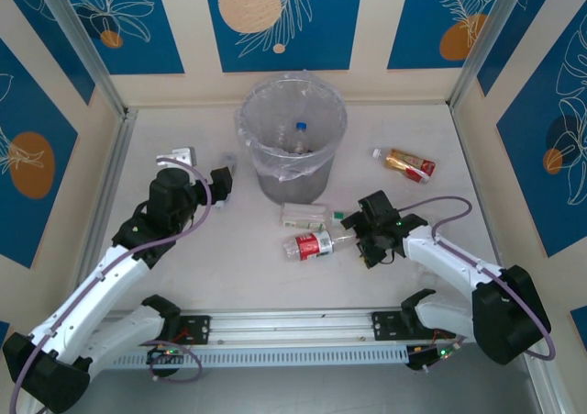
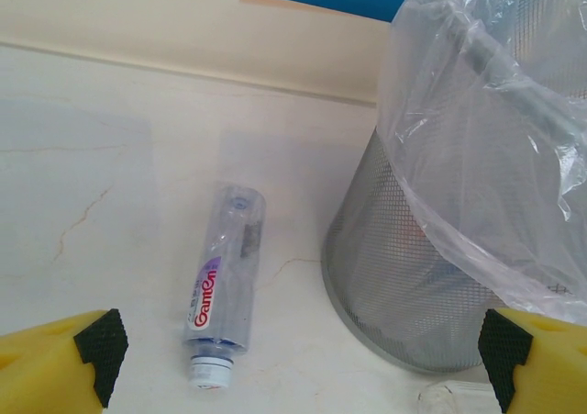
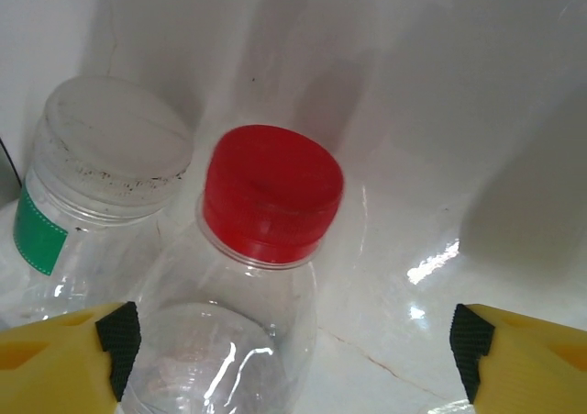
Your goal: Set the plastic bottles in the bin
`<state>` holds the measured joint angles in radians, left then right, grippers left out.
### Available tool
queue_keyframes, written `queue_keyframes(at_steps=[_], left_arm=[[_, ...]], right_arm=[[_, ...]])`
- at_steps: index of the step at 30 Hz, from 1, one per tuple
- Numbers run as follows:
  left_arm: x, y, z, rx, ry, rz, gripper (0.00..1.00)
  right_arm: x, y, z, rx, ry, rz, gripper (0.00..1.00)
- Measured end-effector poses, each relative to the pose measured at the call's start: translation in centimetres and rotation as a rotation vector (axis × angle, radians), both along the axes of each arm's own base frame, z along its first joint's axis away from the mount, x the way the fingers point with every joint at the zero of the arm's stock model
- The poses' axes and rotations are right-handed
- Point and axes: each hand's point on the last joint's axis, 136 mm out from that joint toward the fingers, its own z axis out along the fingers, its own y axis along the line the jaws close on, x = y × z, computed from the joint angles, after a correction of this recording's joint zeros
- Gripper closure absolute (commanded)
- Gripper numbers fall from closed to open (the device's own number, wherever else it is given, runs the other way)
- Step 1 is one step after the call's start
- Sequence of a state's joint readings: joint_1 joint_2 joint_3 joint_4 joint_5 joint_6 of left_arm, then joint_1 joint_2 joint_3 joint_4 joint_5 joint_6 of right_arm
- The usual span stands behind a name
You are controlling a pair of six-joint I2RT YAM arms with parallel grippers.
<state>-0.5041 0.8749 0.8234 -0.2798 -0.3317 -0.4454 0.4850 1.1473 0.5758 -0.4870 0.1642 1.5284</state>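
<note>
Tool (image 3: 284,341) wide open around red-capped bottle (image 3: 271,194)

A pale, faintly veined table (image 1: 248,281) is shown enclosed by cream walls (image 1: 183,88), on which blue panels (image 1: 307,38) printed with orange discs (image 1: 249,3) and white leaf outlines are hung. Metal posts (image 1: 78,42) are set at the upper corners of the frame; an aluminium rail (image 1: 293,322) is fixed along the bottom. Soft, even light is cast throughout.
</note>
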Motion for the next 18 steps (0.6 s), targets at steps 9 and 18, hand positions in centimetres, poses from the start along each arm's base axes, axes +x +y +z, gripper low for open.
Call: queue_keyframes(at_steps=[9, 18], left_arm=[[0.5, -0.1, -1.1, 0.012, 0.031, 0.014, 0.0], [0.7, -0.1, -1.3, 0.008, 0.038, 0.02, 0.0]], right_arm=[[0.9, 0.1, -0.5, -0.011, -0.007, -0.086, 0.22], [1.6, 0.2, -0.8, 0.019, 0.002, -0.196, 0.24]])
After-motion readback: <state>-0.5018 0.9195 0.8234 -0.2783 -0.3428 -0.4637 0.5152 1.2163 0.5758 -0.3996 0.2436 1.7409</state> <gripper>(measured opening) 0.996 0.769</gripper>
